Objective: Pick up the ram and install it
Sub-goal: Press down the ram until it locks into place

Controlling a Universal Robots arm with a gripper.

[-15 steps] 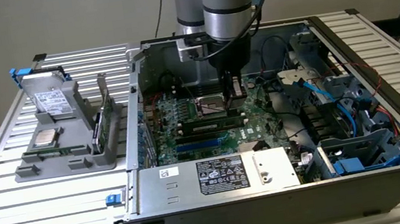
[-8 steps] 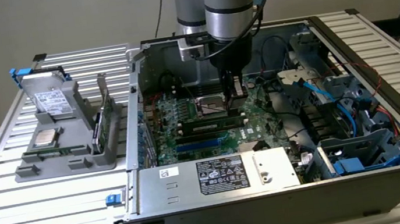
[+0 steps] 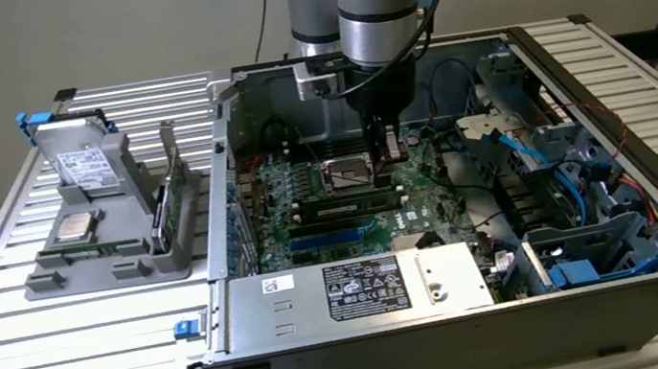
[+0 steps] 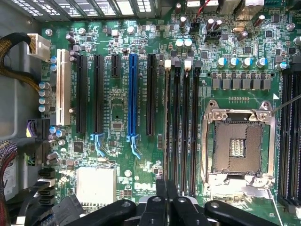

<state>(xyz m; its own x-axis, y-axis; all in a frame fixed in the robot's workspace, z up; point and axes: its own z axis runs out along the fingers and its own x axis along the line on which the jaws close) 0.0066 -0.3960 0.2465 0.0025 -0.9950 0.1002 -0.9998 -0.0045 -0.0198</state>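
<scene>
Tool (image 4: 166,200): fingers together, gripping nothing, over motherboard (image 4: 117,113) beside CPU socket (image 4: 238,146) | ram (image 3: 350,208): seated in memory slot just beside CPU socket | case (image 3: 353,355): on desk (image 3: 55,349)

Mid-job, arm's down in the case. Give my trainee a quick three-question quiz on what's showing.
1. True or false: the processor socket holds a chip.
2. The gripper is: A) over the grey fixture outside, B) inside the case, above the motherboard, C) parked off the table.
3. Fill in: the gripper is ___ (open or shut).

Key: 1 false; 2 B; 3 shut.
</scene>
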